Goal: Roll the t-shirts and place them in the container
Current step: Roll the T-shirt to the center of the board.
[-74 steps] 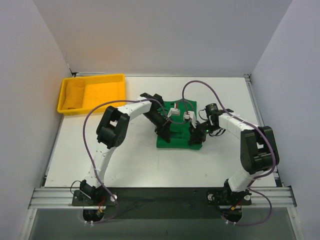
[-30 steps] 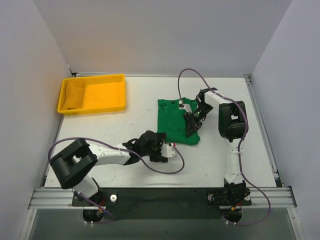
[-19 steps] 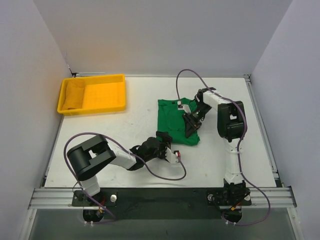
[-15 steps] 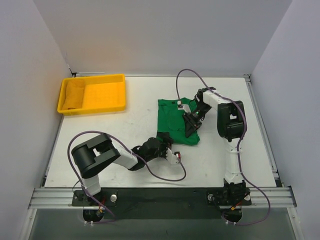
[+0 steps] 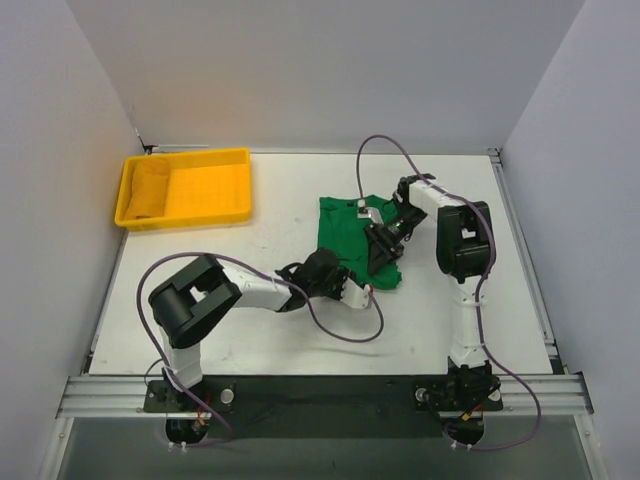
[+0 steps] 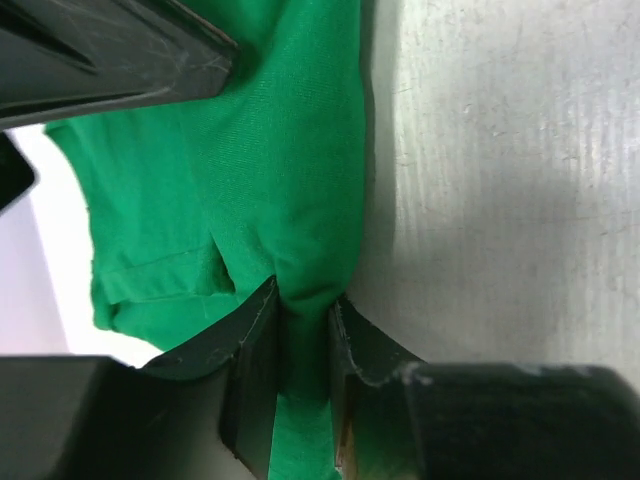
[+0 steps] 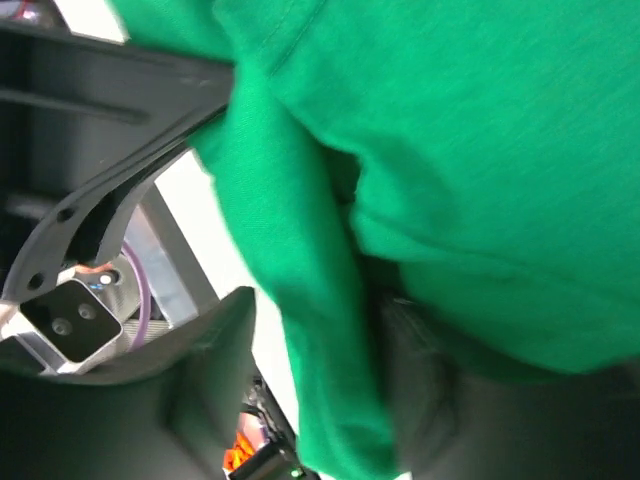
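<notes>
Top external view: the green t-shirt (image 5: 342, 235) lies rumpled on the table (image 5: 250, 335), just toward 1 o'clock of centre. The left gripper (image 6: 300, 310) pinches its 6 o'clock edge, while the right gripper (image 7: 320, 330) is open around a fold near its front edge. A yellow tray (image 5: 190, 219) sits at 10 o'clock.

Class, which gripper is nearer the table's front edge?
Left. The left gripper pinches the t-shirt at its near hem, closer to the table front; the right gripper is open, farther back.
</notes>
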Controlling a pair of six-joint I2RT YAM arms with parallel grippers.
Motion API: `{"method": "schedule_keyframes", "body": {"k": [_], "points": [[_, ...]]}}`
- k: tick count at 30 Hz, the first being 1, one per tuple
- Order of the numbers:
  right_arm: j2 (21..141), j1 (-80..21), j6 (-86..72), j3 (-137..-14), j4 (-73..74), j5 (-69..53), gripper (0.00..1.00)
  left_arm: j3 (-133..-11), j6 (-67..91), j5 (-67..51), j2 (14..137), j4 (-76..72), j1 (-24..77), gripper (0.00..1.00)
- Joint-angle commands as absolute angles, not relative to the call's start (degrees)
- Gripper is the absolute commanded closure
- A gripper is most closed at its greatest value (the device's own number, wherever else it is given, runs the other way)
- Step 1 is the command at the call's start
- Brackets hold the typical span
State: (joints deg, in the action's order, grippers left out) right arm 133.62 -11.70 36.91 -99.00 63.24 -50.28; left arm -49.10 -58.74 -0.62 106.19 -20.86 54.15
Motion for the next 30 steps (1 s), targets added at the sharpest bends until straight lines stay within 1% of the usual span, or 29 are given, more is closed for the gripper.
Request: {"method": "schedule_keyframes", "body": {"k": [1, 2, 3, 4, 6, 7, 8, 9, 10, 11, 12, 13, 14, 15, 16, 17, 18, 19, 20, 21, 22, 23, 25, 28, 30], "points": [[128.6, -7.6, 43.0, -97.0, 62.8, -53.6, 0.28, -56.9, -53.3, -12.1, 107.0, -0.1, 50.6, 0.71], [126.3, -6.5, 43.2, -97.3, 62.8, -54.8, 0.21, -58.7, -53.1, -14.4, 107.1, 4.4, 49.8, 0.71], [125.1, -5.5, 43.2, -97.5, 62.8, -56.4, 0.2, -62.5, -53.3, -18.2, 107.9, 7.7, 48.3, 0.72], [123.8, -4.6, 43.2, -97.7, 62.8, -58.5, 0.12, -64.1, -52.3, -19.5, 108.5, 12.2, 47.6, 0.72], [119.0, -1.9, 43.8, -96.7, 62.4, -59.6, 0.0, -67.6, -52.6, -23.1, 109.9, 17.6, 46.0, 0.73], [116.8, -1.1, 43.6, -95.3, 59.7, -60.0, 0.0, -70.3, -52.0, -25.0, 110.4, 21.0, 45.7, 0.74], [111.2, -0.2, 42.9, -90.4, 57.0, -60.2, 0.0, -72.0, -52.0, -26.2, 110.9, 23.0, 45.4, 0.75], [108.0, 1.6, 41.0, -87.8, 53.8, -59.6, 0.0, -73.5, -52.4, -27.2, 112.1, 25.6, 45.0, 0.75], [104.8, 2.1, 39.9, -85.1, 46.8, -58.1, 0.0, -76.1, -52.5, -27.9, 112.7, 29.0, 44.7, 0.77], [97.7, 2.5, 39.0, -81.6, 42.7, -54.1, 0.0, -77.0, -52.1, -28.9, 113.1, 30.0, 44.5, 0.77], [93.7, 2.5, 39.1, -74.3, 38.2, -51.6, 0.0, -77.9, -52.2, -29.8, 113.8, 31.2, 44.3, 0.78], [89.3, 2.5, 40.0, -69.0, 28.9, -49.8, 0.0, -78.7, -51.7, -30.3, 114.1, 33.0, 44.1, 0.78], [79.8, 2.1, 40.4, -63.8, 23.2, -47.8, 0.0, -80.0, -51.3, -31.0, 114.3, 33.7, 44.0, 0.78], [74.8, 1.1, 40.7, -52.1, 17.1, -42.8, 0.0, -80.5, -51.0, -31.4, 114.5, 34.2, 43.9, 0.78], [69.9, 0.4, 41.2, -46.5, 5.2, -40.6, 0.0, -80.8, -50.7, -31.6, 114.6, 34.9, 43.9, 0.78], [62.0, -1.4, 41.9, -41.4, 0.5, -38.9, 0.0, -81.4, -50.7, -31.9, 114.7, 35.3, 43.9, 0.78], [58.7, -2.3, 42.6, -36.2, -4.1, -37.0, 0.0, -81.5, -50.6, -32.2, 114.9, 35.6, 43.9, 0.78], [55.8, -5.9, 46.5, -29.6, -7.1, -36.5, 0.0, -81.6, -50.5, -32.6, 114.9, 35.9, 43.9, 0.79], [51.6, -7.8, 48.4, -26.9, -6.8, -36.3, 0.0, -81.9, -50.5, -32.9, 115.1, 36.4, 43.8, 0.8], [49.9, -9.8, 50.0, -25.2, -6.3, -36.2, 0.0, -82.3, -50.7, -33.0, 115.5, 36.8, 43.9, 0.82], [48.4, -12.6, 51.1, -22.5, -5.6, -36.6, 0.0, -82.7, -50.7, -33.1, 115.7, 38.0, 43.8, 0.94], [46.3, -14.0, 51.9, -21.5, -5.9, -36.7, 0.0, -83.2, -50.8, -33.4, 116.2, 39.0, 43.8, 0.97], [45.1, -17.5, 53.2, -19.9, -6.2, -37.4, 0.04, -84.3, -51.2, -33.9, 117.2, 40.9, 43.7, 0.99], [45.2, -20.5, 56.8, -18.4, -7.7, -37.4, 0.05, -83.8, -51.1, -35.2, 117.2, 40.8, 43.6, 1.0], [47.3, -22.6, 58.4, -17.5, -9.2, -37.0, 0.05, -83.9, -50.8, -35.6, 117.3, 40.8, 43.5, 1.0]]}}
